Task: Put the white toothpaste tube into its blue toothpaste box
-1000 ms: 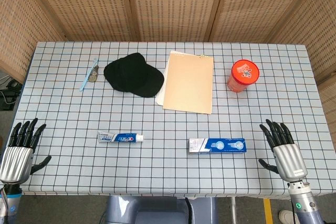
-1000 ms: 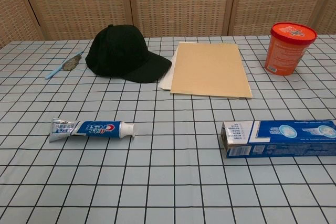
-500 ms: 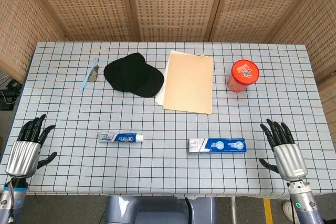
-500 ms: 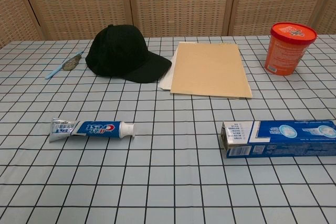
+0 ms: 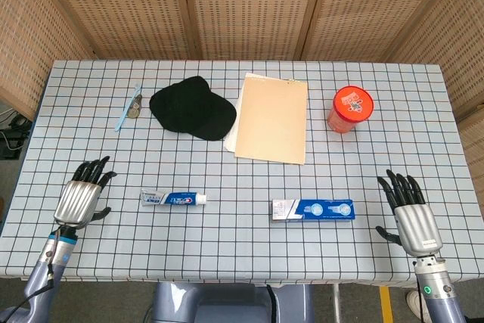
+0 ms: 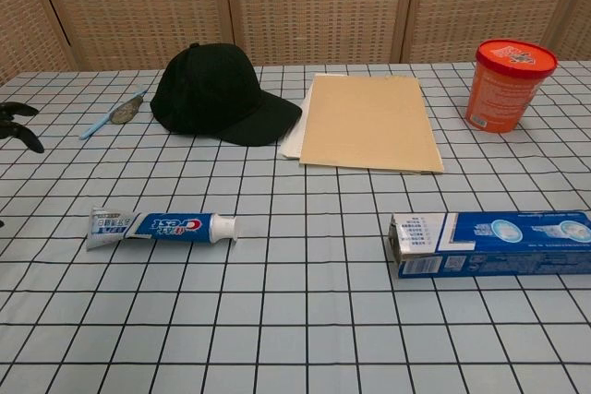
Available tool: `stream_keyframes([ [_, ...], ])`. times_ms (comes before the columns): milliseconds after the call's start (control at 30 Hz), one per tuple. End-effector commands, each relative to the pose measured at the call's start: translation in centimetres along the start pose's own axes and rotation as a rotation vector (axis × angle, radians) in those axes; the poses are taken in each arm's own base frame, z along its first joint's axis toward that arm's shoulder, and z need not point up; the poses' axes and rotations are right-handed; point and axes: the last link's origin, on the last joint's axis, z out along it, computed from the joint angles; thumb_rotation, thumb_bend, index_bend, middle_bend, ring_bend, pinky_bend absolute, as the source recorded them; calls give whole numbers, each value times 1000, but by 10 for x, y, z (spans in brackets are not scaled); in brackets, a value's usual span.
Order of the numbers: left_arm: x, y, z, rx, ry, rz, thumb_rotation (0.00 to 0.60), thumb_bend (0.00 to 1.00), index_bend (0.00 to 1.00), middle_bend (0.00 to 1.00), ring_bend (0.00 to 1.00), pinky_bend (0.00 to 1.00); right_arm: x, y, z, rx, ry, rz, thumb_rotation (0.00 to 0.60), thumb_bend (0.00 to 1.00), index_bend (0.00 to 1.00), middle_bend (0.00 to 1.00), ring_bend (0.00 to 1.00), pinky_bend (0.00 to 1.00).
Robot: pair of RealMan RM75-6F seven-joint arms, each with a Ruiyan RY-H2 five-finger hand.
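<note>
The white and blue toothpaste tube (image 5: 173,199) (image 6: 162,225) lies flat on the checked tablecloth, cap pointing right. To its right lies the blue toothpaste box (image 5: 313,209) (image 6: 489,244), its near end facing the tube. My left hand (image 5: 82,194) hovers open just left of the tube, fingers spread, holding nothing; only its dark fingertips (image 6: 17,124) show at the chest view's left edge. At the table's front right corner my right hand (image 5: 409,212) is open and empty, right of the box.
A black cap (image 5: 192,107) (image 6: 217,94) sits at the back, with a tan folder (image 5: 272,119) (image 6: 367,122) beside it and an orange tub (image 5: 349,109) (image 6: 508,85) further right. A blue toothbrush (image 5: 128,107) (image 6: 113,114) lies at the back left.
My left hand has moved from the table's front left corner inward and to the right, toward the tube. The right hand has stayed in place.
</note>
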Motion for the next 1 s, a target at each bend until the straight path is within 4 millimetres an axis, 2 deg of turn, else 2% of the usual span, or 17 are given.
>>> stream_keyframes([
  [33, -2, 22, 15, -30, -27, -13, 600, 170, 287, 82, 105, 124, 0, 2, 1, -7, 1, 3, 600, 152, 19, 0, 0, 0],
  [367, -5, 56, 29, -67, -48, 11, 600, 175, 312, 105, 116, 135, 3, 6, 2, -18, 8, 24, 600, 152, 20, 0, 0, 0],
  [600, -11, 71, 35, -73, -71, 19, 600, 176, 323, 108, 118, 135, 5, 6, 1, -15, 12, 42, 600, 152, 19, 0, 0, 0],
  [733, -15, 82, 38, -86, -78, 25, 600, 229, 345, 108, 121, 135, 6, 5, 1, -11, 14, 45, 600, 152, 19, 0, 0, 0],
  [1000, -22, 100, 39, -109, -91, 20, 600, 229, 349, 108, 122, 135, 9, 6, 1, -13, 26, 57, 600, 153, 20, 0, 0, 0],
])
